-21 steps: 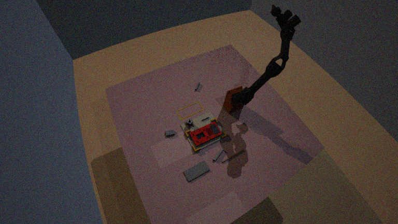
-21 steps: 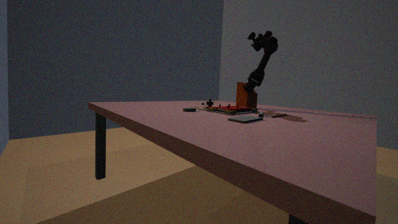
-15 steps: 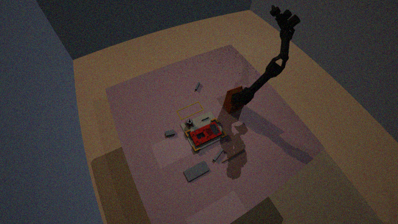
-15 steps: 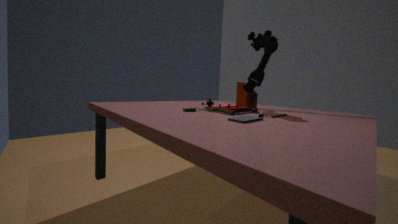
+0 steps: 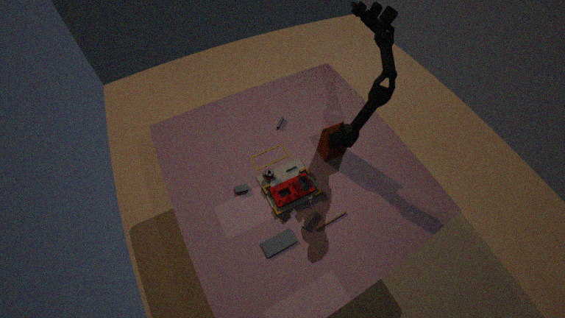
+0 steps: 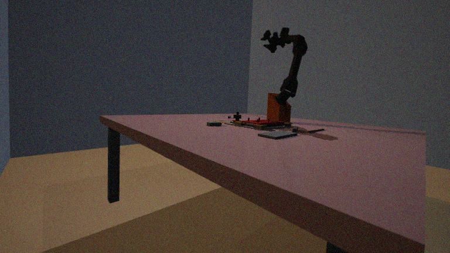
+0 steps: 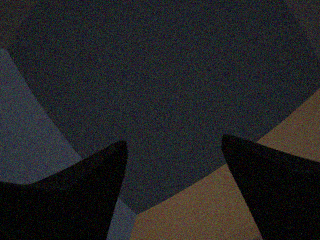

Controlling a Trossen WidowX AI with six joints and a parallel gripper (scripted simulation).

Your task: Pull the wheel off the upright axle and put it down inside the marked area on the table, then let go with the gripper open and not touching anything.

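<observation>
The small dark wheel [image 5: 267, 174] [image 6: 237, 116] sits on its upright axle at the left corner of the white board [image 5: 287, 165], beside a red plate [image 5: 291, 188] [image 6: 255, 121]. The yellow-outlined marked area [image 5: 260, 154] lies on the table just behind the wheel. My gripper [image 5: 361, 9] [image 6: 269, 42] [image 7: 175, 144] is raised high in the air on the extended arm, far above and behind the board. Its fingers stand apart with nothing between them. The wrist view shows only the wall and the floor.
An orange block [image 5: 330, 141] [image 6: 278, 108] holds the arm's base. A grey plate [image 5: 278, 242] [image 6: 277, 134], a small grey block [image 5: 240, 189] [image 6: 214, 123], a thin rod [image 5: 333, 218] and a small pin [image 5: 279, 122] lie on the pink table [image 5: 208, 152] [image 6: 331, 170].
</observation>
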